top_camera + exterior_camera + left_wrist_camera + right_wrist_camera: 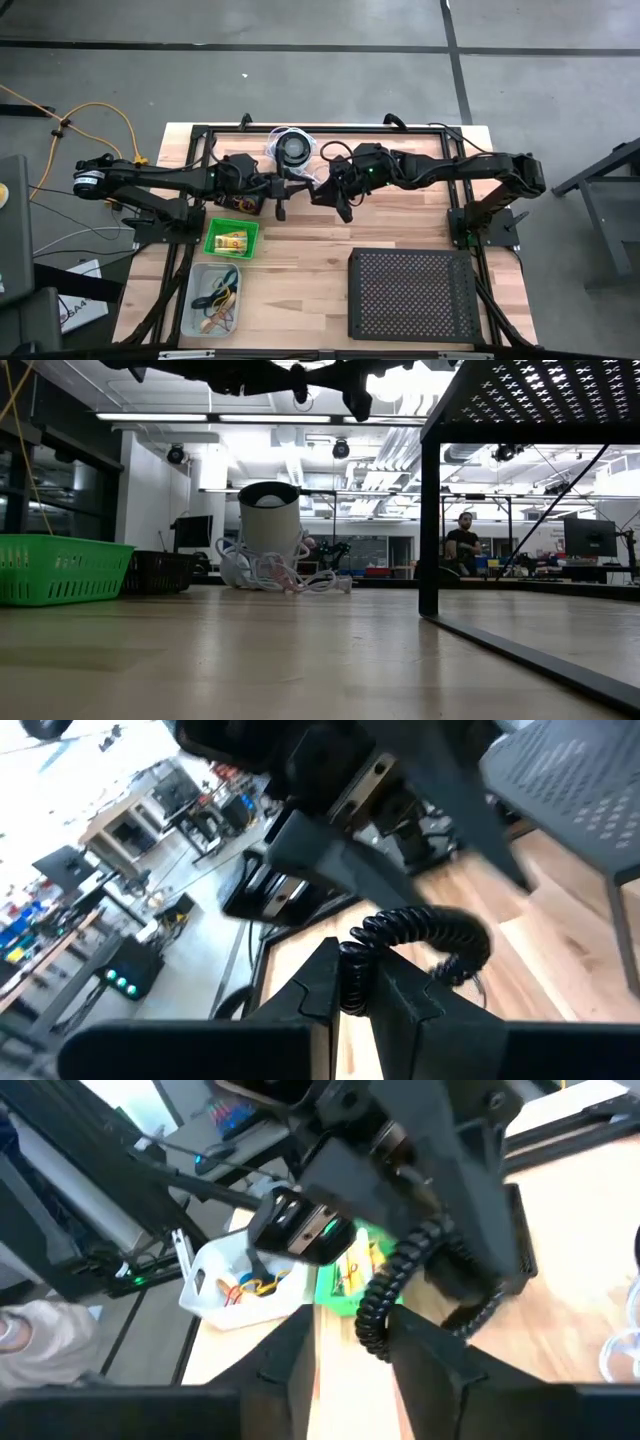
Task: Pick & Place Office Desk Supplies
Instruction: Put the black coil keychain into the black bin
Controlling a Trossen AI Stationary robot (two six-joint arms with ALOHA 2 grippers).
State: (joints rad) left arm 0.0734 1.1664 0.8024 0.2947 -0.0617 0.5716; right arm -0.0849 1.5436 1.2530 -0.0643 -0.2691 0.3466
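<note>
Arms: two dark ones, meeting above the wooden table just over the centre of the high view.
Containers: two at lower left of the high view, a green plastic mesh basket and below it a clear rectangular plastic bin.
Stand: one large black perforated metal stand, lower right of the high view.
Cylinder: one upright white cylinder with a black rim, wrapped in white coiled cord, top centre.
Supplies: yellow packets lie in the basket and coloured rubber-band loops in the bin; I cannot count either.
Cord: one black spiral coiled cord, hanging in the air between the two grippers, clear of the table.
Left gripper: clenched on one end of the black cord.
Right gripper: fingers spread apart, released; the cord hangs between them, and whether it touches a finger I cannot tell.
</note>
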